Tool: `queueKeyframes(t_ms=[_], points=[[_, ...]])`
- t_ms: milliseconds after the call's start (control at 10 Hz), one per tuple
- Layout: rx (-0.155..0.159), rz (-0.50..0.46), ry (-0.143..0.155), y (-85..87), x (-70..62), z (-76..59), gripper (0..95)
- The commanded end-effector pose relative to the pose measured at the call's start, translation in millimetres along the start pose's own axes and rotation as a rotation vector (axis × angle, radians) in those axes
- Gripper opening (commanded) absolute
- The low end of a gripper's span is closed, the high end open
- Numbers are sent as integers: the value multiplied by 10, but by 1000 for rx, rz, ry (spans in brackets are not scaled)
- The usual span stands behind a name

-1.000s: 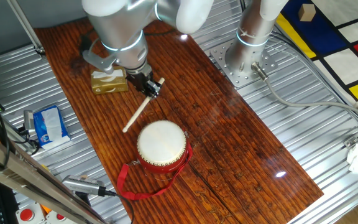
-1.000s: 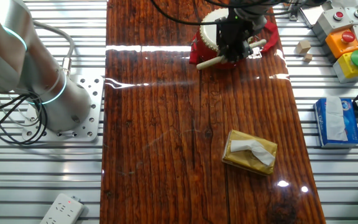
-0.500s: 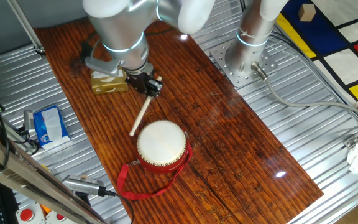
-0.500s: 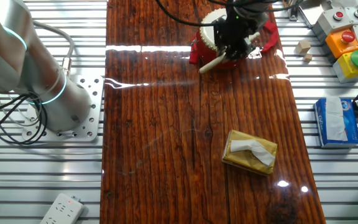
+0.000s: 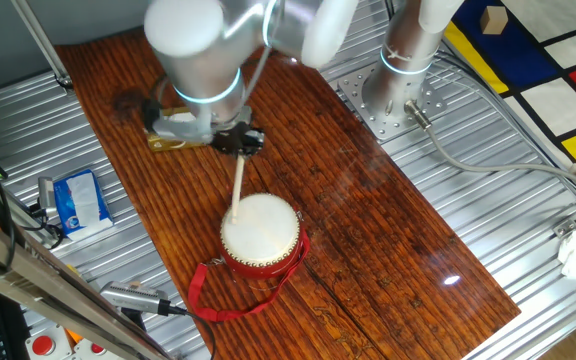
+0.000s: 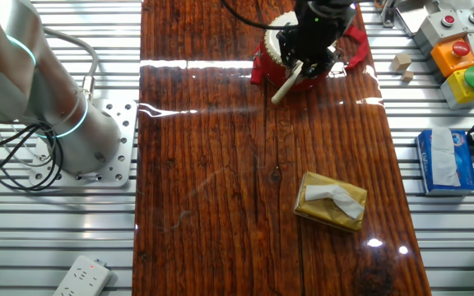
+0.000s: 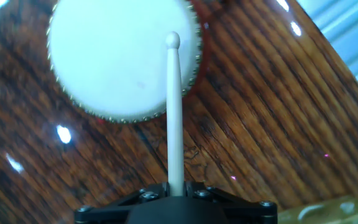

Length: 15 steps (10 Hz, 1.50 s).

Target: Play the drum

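Note:
The drum (image 5: 259, 234) stands on the wooden table, with a cream skin, a red studded body and a red ribbon strap (image 5: 208, 298). It also shows in the other fixed view (image 6: 274, 49) and in the hand view (image 7: 114, 59). My gripper (image 5: 239, 141) is shut on a thin pale wooden stick (image 5: 237, 188). The stick points over the drum, and its rounded tip (image 7: 172, 40) lies over the skin near the rim. In the other fixed view my gripper (image 6: 307, 51) hides part of the drum.
A tan tissue box (image 6: 330, 200) lies on the table near my arm, partly hidden behind it in one fixed view (image 5: 168, 138). A blue tissue pack (image 5: 80, 198) and button boxes (image 6: 463, 57) sit off the wooden board on the metal bench.
The stick has swung round from pointing to the left of the drum to pointing over its skin. My hand has turned with it.

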<state>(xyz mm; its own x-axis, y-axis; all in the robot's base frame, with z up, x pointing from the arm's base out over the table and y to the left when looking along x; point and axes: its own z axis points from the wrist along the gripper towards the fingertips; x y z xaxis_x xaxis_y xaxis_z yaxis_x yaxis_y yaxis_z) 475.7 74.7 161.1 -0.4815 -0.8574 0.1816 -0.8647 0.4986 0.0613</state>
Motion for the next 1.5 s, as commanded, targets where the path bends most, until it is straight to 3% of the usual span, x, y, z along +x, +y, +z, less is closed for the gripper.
queueKeyframes(t_ms=[100, 300, 400, 700, 1500], points=[[30, -92, 39, -23, -39, 150, 0], [36, -99, 46, -40, -104, 338, 0], [34, -91, 42, -36, -101, 356, 0], [30, -87, 44, -25, -71, 265, 0], [29, -91, 45, -25, -71, 264, 0]])
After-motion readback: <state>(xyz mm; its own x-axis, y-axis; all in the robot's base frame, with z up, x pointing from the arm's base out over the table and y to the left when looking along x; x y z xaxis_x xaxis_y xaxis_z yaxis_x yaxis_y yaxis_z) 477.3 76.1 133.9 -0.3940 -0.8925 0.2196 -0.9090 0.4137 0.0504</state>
